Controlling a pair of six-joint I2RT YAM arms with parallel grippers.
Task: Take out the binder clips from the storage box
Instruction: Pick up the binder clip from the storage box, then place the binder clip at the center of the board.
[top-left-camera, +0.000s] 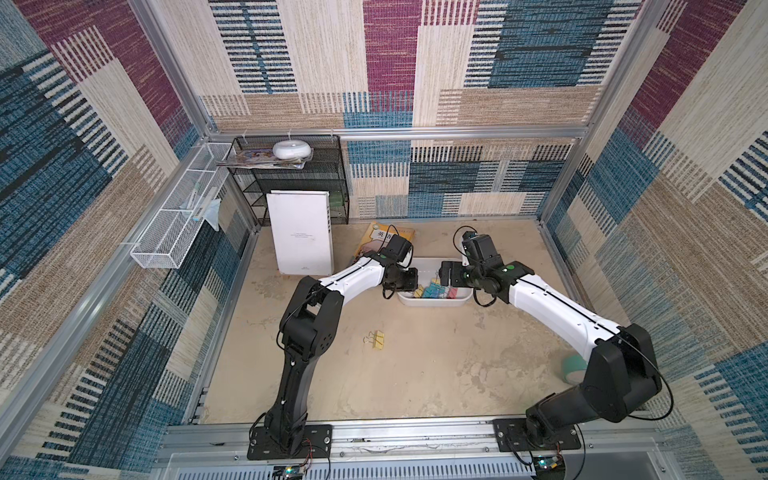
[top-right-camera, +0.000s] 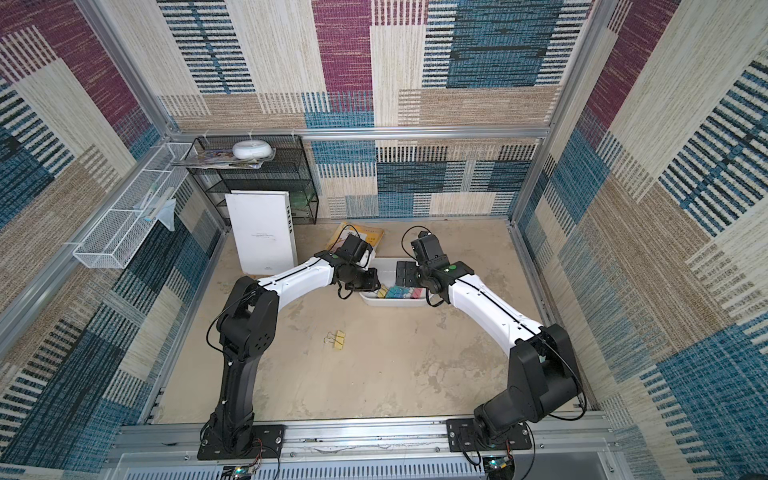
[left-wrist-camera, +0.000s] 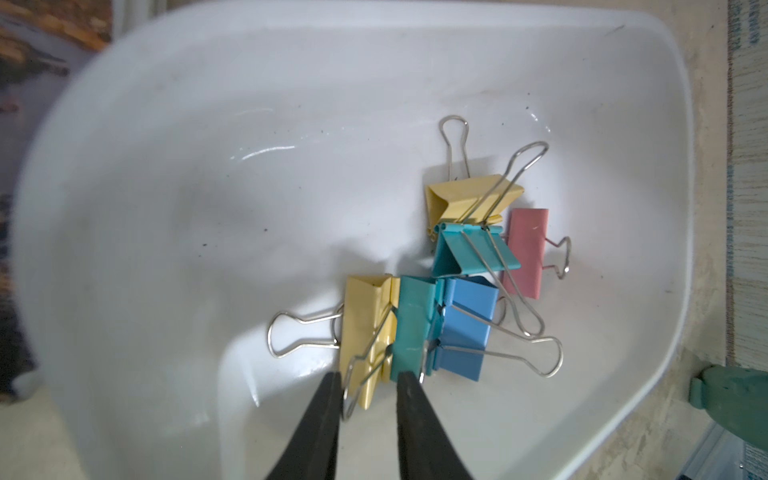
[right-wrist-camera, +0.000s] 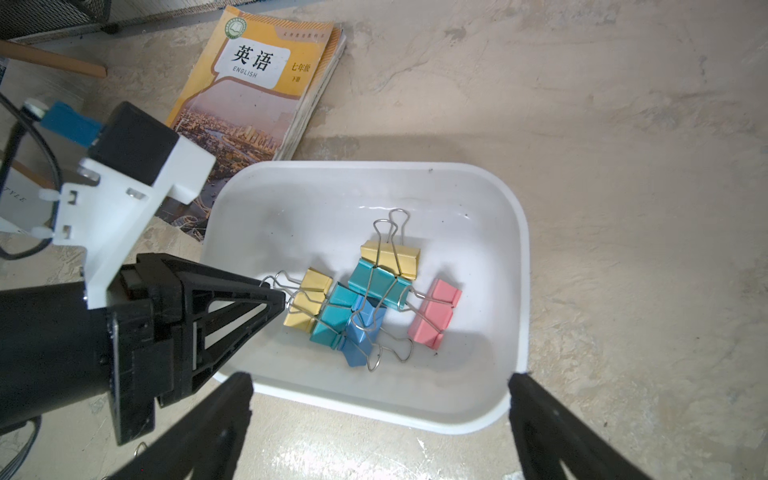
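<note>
White plastic storage box (top-left-camera: 432, 302): sits on the beige table (top-left-camera: 415, 382) between the two arms. One corner is right up against the book (right-wrist-camera: 257, 95), which lies flat behind it.
Binder clips (right-wrist-camera: 365, 299): six lie bunched on the box floor, two yellow, two teal, one blue and one pink, with wire handles crossing each other.
Pink clip (right-wrist-camera: 434, 313): lies at the edge of the bunch, on the side away from the left arm.
Loose yellow clip (top-left-camera: 376, 337): the seventh, out on the bare table, well apart from the box on the side nearer the arm bases. It shows in both top views.
Left gripper (left-wrist-camera: 368, 376): reaches down into the box, its black fingers (left-wrist-camera: 328, 415) narrowly apart on either side of the end of a yellow clip (left-wrist-camera: 368, 332) and its wire handle. The close, soft wrist view does not show whether the pads already press on it.
Right gripper (right-wrist-camera: 380, 376): jaws spread wide and holding nothing, hanging over the near rim of the box.
White folder (top-left-camera: 300, 232): stands upright against the black mesh shelf (top-left-camera: 291, 174) at the back.
White wire basket (top-left-camera: 174, 232): hangs on the side wall, well away from the box.
</note>
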